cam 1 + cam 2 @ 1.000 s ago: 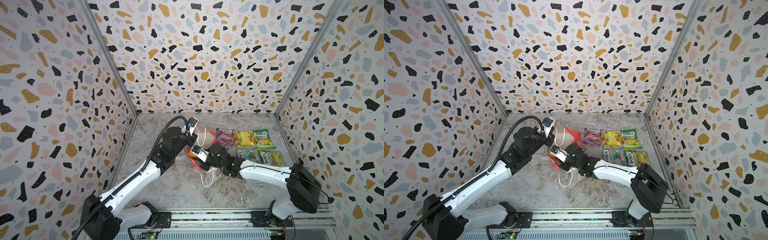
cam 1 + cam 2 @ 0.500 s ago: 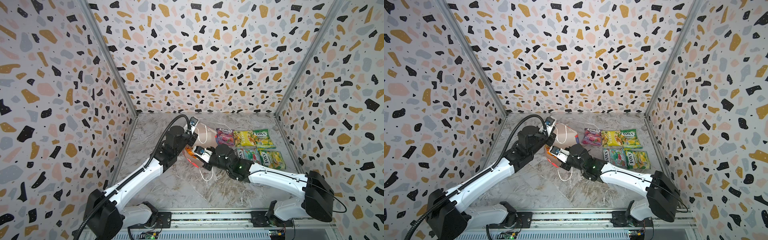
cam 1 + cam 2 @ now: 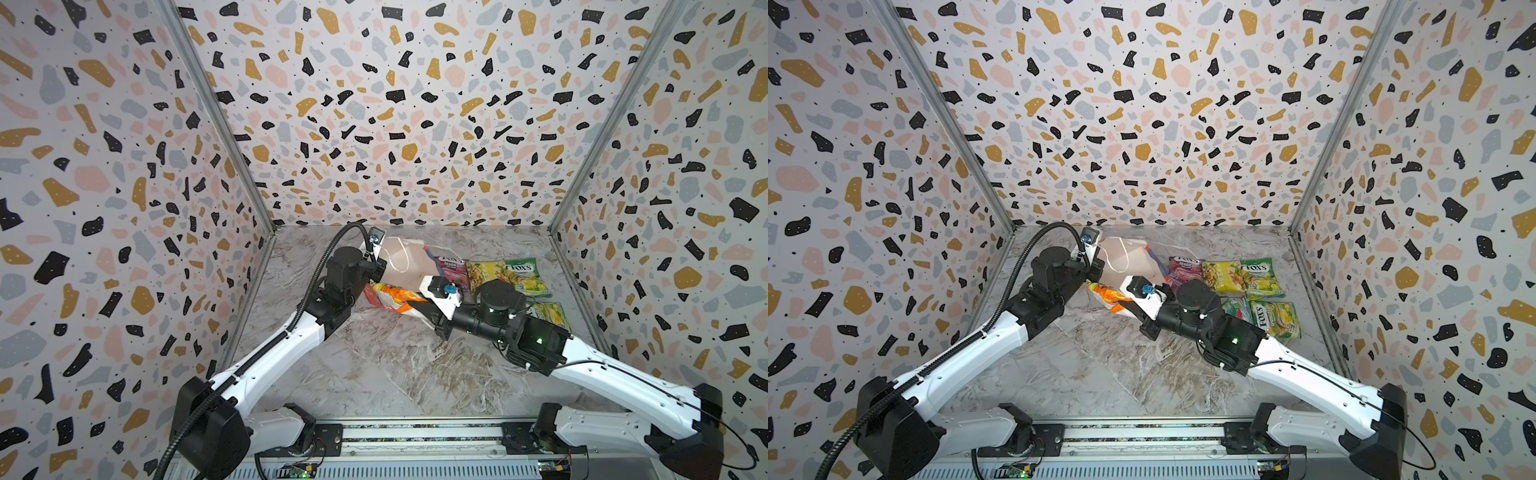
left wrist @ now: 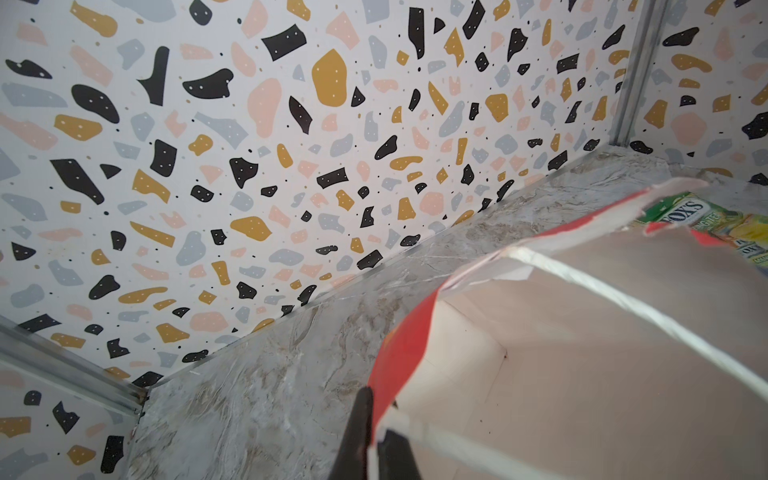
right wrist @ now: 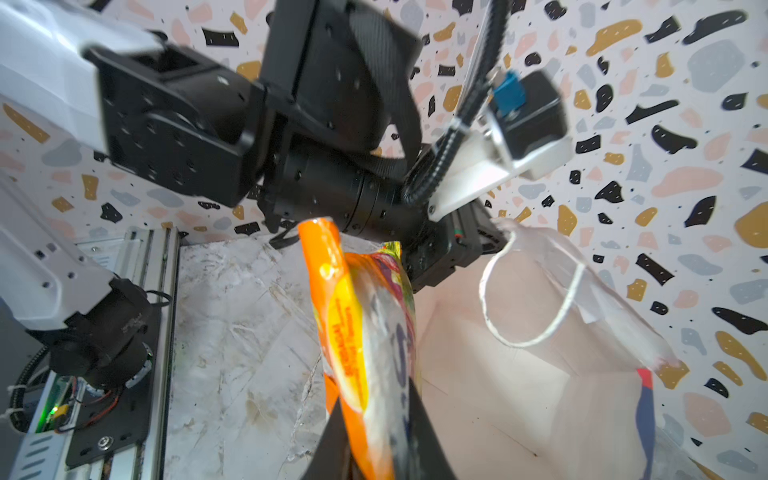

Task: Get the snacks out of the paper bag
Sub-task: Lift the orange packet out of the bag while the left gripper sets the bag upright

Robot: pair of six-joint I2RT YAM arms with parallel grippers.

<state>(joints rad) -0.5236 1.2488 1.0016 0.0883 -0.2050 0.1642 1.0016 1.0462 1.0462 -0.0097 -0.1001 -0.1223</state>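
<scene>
The left claw (image 4: 374,442) is pinching together on the red rim of the paper bag (image 3: 405,261), gripping it at the bag's 9 o'clock edge in both top views. The bag is sitting at about 12 o'clock on the marble floor (image 3: 374,365), its mouth tilting up so that the white inside and a white cord handle (image 4: 623,309) are showing. At the bag's 6 o'clock the right claw (image 5: 374,436) is clamping on one end of an orange packet (image 3: 388,296), which is hanging in the air just beside the bag's lower rim. At the bag's 3 o'clock a purple packet (image 3: 1183,268), a yellow packet (image 3: 1223,274) and a green packet (image 3: 1260,276) are lying flat in a row, edges touching. At 5 o'clock from that row a teal-and-red packet (image 3: 1236,308) and a yellow-green packet (image 3: 1280,319) are lying side by side, the right arm (image 3: 1308,374) partly covering the first.
</scene>
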